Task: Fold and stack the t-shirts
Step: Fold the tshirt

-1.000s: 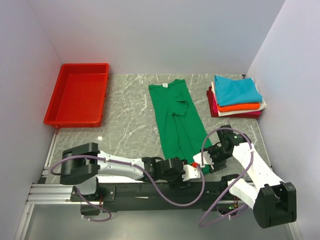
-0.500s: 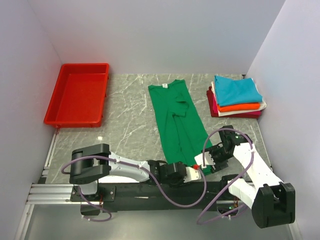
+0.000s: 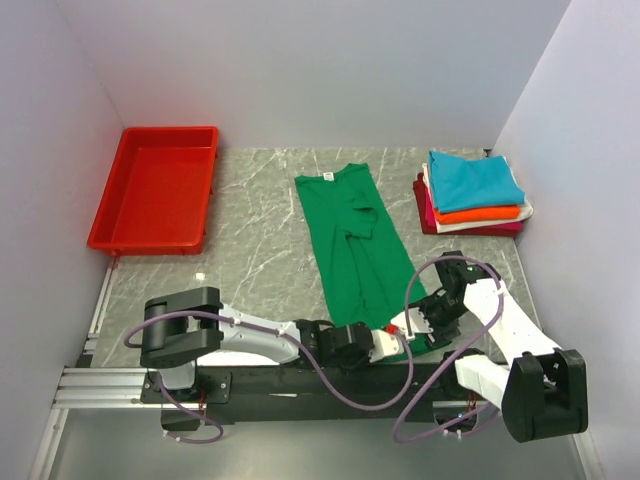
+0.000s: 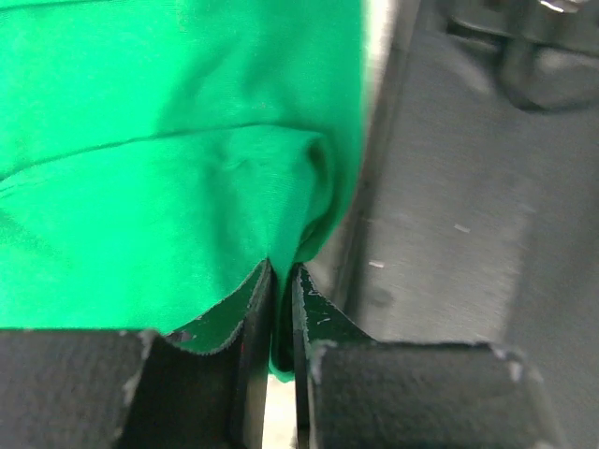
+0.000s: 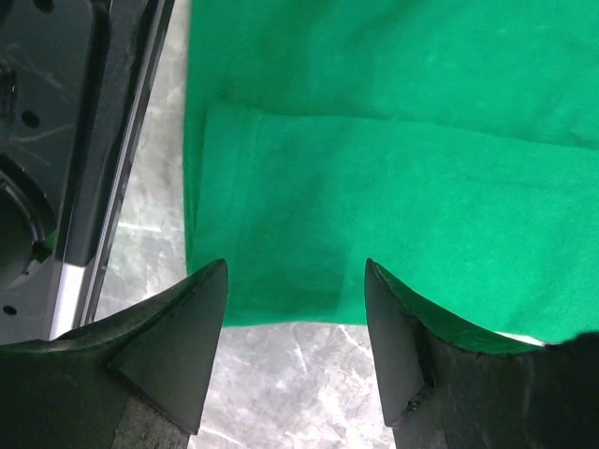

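1. The green t-shirt (image 3: 350,235) lies flat in the middle of the top view, long and narrow. Its collar with the white label is toward the far wall, and its lower hem is at the near edge of the table (image 3: 250,250).
2. The left gripper (image 4: 282,281) is at this hem, bottom centre of the top view — its fingers are pressed almost together, with a puckered fold of the green cloth pinched between them.
3. The right gripper (image 5: 295,281) is over the same hem, a little more to the right. Its fingers stand wide apart and grip nothing.
4. In the upper right sits the stack of folded t-shirts (image 3: 475,190) — teal on top, then orange, white and red.
5. The red tray (image 3: 155,190) is in the upper left, well apart from the shirts.
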Robot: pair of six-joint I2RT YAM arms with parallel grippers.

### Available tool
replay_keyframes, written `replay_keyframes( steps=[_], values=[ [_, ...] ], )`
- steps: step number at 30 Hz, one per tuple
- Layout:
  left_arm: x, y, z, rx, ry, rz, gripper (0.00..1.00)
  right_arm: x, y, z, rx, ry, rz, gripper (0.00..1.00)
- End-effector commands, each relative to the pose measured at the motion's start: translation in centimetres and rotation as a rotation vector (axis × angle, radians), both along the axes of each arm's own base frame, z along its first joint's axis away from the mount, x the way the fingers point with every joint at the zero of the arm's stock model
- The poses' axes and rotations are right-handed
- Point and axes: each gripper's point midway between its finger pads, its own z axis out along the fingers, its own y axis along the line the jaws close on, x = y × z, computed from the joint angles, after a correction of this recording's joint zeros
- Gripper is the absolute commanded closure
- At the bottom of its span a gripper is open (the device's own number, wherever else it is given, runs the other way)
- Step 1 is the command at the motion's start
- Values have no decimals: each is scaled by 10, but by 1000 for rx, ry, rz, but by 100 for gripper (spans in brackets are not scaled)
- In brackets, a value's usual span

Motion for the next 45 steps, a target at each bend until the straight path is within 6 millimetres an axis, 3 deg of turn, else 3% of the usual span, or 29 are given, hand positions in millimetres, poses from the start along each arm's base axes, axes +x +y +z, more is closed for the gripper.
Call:
replay_keyframes(
  steps=[1, 9, 16, 25, 29, 31, 34, 38, 43, 45],
  values=[
    [24, 11, 0, -21, 27, 108, 85, -4, -8, 2, -41, 12, 54, 33],
    [38, 7, 14, -104, 120, 134, 85, -9, -11, -10, -71, 65, 120, 37],
    [29, -1, 18, -117, 187, 109, 85, -6, 1, -24, -69, 45, 110, 46],
    [23, -5, 32, -166, 237, 86, 85, -1, 6, -26, -85, -14, 74, 67],
    [26, -2, 33, -185, 251, 101, 85, 3, 10, -24, -66, -43, 25, 89],
    [25, 2, 32, -188, 261, 105, 86, 6, 11, -21, -57, -50, 8, 92],
    [28, 2, 39, -205, 259, 103, 87, 10, 17, -10, -19, -45, -28, 100],
    [37, 6, 53, -249, 260, 112, 90, 24, 23, 17, 45, -38, -109, 100],
    [66, 11, 75, -309, 246, 139, 92, 66, 35, 52, 117, -77, -204, 100],
    [86, 17, 88, -346, 234, 161, 93, 90, 41, 67, 146, -131, -229, 100]
  ],
)
